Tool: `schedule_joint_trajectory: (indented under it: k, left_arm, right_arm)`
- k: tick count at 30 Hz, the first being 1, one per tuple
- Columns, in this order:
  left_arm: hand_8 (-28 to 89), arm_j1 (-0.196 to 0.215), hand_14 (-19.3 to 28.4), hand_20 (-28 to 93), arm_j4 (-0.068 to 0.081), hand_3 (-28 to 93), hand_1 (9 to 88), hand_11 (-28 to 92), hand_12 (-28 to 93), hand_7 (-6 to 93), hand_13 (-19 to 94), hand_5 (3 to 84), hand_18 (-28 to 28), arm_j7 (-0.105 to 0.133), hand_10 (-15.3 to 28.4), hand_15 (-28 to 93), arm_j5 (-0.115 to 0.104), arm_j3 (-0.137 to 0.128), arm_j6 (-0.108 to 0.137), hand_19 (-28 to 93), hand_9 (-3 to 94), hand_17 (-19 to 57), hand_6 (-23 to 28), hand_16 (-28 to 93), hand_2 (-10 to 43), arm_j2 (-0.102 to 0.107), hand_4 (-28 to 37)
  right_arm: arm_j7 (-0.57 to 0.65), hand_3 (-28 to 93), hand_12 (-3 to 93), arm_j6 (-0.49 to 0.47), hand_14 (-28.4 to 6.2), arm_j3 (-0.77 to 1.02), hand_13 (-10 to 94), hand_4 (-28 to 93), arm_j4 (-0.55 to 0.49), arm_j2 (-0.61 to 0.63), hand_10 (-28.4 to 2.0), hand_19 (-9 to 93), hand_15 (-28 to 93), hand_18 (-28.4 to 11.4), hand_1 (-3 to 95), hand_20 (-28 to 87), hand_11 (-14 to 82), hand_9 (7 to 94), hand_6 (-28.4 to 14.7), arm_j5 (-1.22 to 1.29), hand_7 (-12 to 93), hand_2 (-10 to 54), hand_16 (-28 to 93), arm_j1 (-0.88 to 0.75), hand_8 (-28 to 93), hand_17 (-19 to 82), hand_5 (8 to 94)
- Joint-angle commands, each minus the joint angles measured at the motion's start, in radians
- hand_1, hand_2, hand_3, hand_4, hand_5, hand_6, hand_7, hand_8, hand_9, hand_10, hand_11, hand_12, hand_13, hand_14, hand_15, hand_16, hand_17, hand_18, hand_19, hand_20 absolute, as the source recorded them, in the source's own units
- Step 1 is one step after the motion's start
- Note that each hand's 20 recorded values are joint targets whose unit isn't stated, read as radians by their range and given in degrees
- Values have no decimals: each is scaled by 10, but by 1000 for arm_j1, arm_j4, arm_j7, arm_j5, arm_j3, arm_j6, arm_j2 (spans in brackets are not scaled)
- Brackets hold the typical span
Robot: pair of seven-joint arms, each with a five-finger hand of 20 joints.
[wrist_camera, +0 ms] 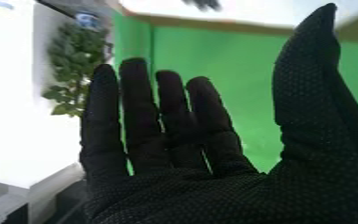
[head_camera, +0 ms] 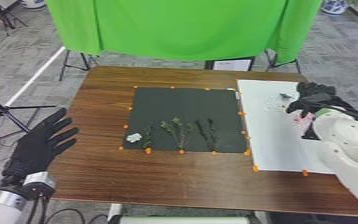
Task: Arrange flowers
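Cut stems lay along the near part of the dark mat (head_camera: 184, 102), both robot hands wide.
From where I stood in the room, the leafy green stems (head_camera: 168, 128) were near the middle of that mat, with the dark stems (head_camera: 212, 134) just to their right and a short sprig (head_camera: 147, 137) to their left, beside a white clump (head_camera: 134, 137) in the near left corner. To the mat's right, on the same brown surface (head_camera: 140, 180), was a white sheet (head_camera: 282, 155); over it was the right robot hand (head_camera: 312, 99), its fingers straight and thumb apart, near something pink, too small to make out. The left robot hand (head_camera: 35, 149), fingers straight and spread, was well left of the mat.
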Motion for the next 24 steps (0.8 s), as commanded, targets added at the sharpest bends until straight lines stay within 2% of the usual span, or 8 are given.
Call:
schedule_joint_trajectory:
  k: [1, 8, 15, 18, 21, 24]
  left_arm:
    - [-101, 8, 151, 92, -6, 704, 232, 135, 179, 162, 151, 241, 187, 0, 106, 261, 4, 0, 4, 326, 210, -117, 34, 13, -27, -9, -283]
    - [-101, 8, 151, 92, -6, 705, 232, 137, 179, 162, 151, 241, 187, 0, 107, 261, 4, 0, 3, 326, 210, -117, 34, 14, -27, -10, -283]
    - [-101, -2, 151, 92, 0, 704, 232, 134, 179, 162, 152, 242, 187, -2, 106, 259, 2, 6, -1, 325, 211, -116, 34, 13, -27, -1, -283]
    - [-101, -10, 151, 92, 4, 704, 231, 135, 179, 162, 152, 242, 187, 0, 106, 260, 0, 10, -4, 325, 211, -116, 34, 14, -27, 4, -283]
    - [-101, -11, 151, 92, 5, 705, 229, 136, 179, 162, 152, 241, 187, 3, 106, 259, -1, 12, -4, 326, 211, -116, 34, 13, -28, 9, -283]
    - [-101, -15, 151, 92, 8, 705, 228, 135, 179, 161, 153, 241, 187, 1, 106, 261, -1, 14, -6, 327, 211, -117, 34, 14, -29, 11, -283]
  right_arm:
    - [2, 891, 288, -25, -97, 0, 351, -283, 40, 10, -126, 672, 546, -181, 236, 367, 457, 363, -52, -8, 493, -95, 168, -9, -205, 147, 303]
    - [7, 887, 287, -51, -94, -19, 401, -283, 65, 9, -119, 691, 604, -184, 234, 386, 486, 415, -44, -7, 492, -95, 169, 0, -207, 157, 345]
    - [8, 884, 280, -39, -92, -54, 444, -283, 91, 2, -109, 693, 636, -182, 240, 396, 490, 454, -28, -16, 493, -95, 182, 6, -208, 164, 383]
    - [2, 886, 282, -5, -92, -81, 482, -283, 110, -3, -102, 720, 725, -181, 255, 411, 505, 481, -24, -18, 486, -95, 223, 17, -209, 183, 400]
    - [-3, 886, 286, 60, -89, -116, 523, -282, 129, -2, -101, 745, 752, -183, 282, 422, 520, 515, -14, -31, 486, -95, 237, 31, -208, 209, 426]
    - [-19, 880, 309, 186, -77, -148, 587, -282, 148, 2, -97, 761, 741, -182, 324, 423, 502, 542, -2, -33, 494, -95, 257, 39, -174, 238, 472]
